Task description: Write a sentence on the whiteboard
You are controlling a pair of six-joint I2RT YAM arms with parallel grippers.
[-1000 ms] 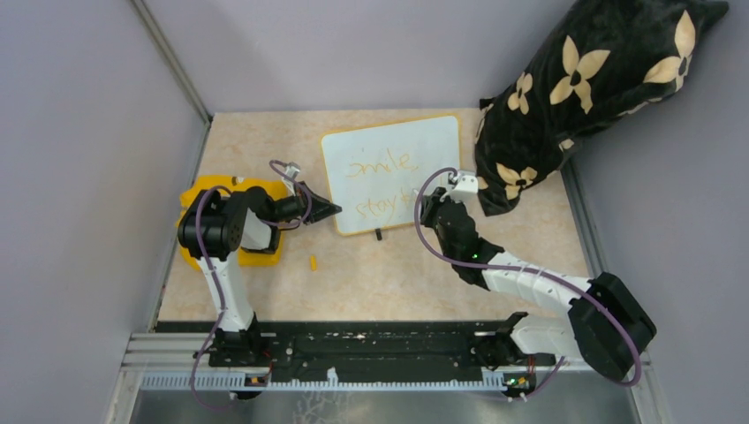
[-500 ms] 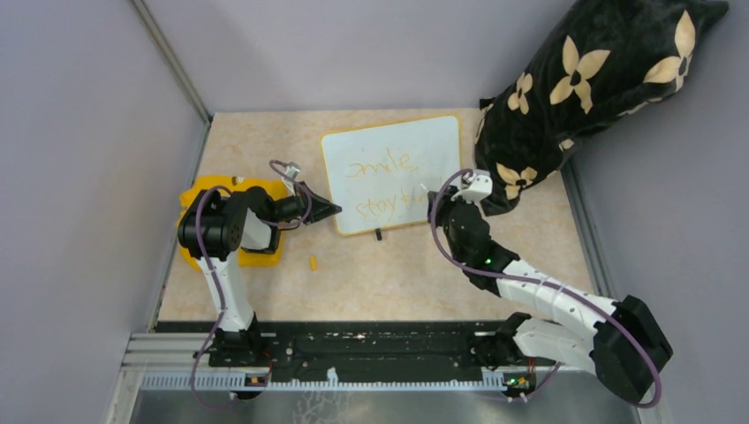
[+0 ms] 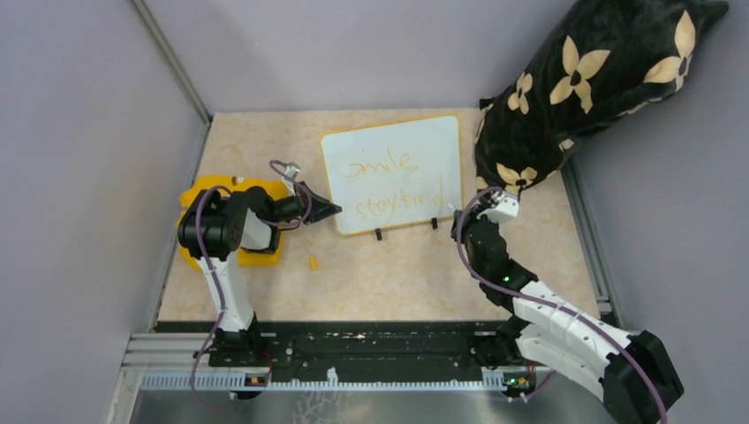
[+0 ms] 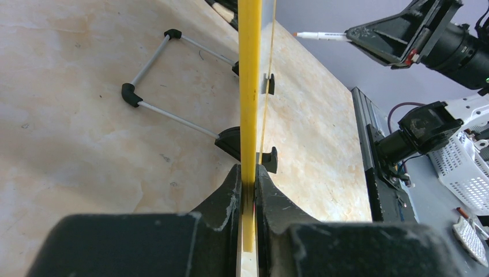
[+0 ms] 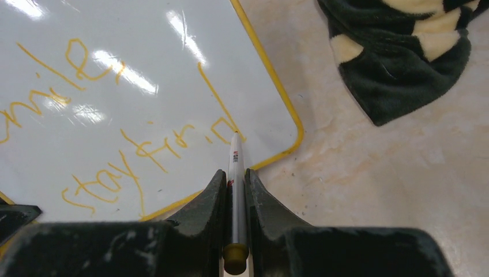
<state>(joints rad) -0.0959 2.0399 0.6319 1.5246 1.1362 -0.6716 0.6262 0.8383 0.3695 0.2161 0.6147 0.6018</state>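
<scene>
Whiteboard, small, white, yellow-rimmed: light, stiff, probably slick.
Left gripper pinches its rim, centre-left of frame; right gripper clamps a white marker.

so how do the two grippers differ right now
The left gripper is shut on the whiteboard's yellow rim; the right gripper is shut on a pen. The left gripper sits at the whiteboard's left side; the right gripper is by its near right corner, pen tip toward the sentence's end. Both have black fingers.
</scene>
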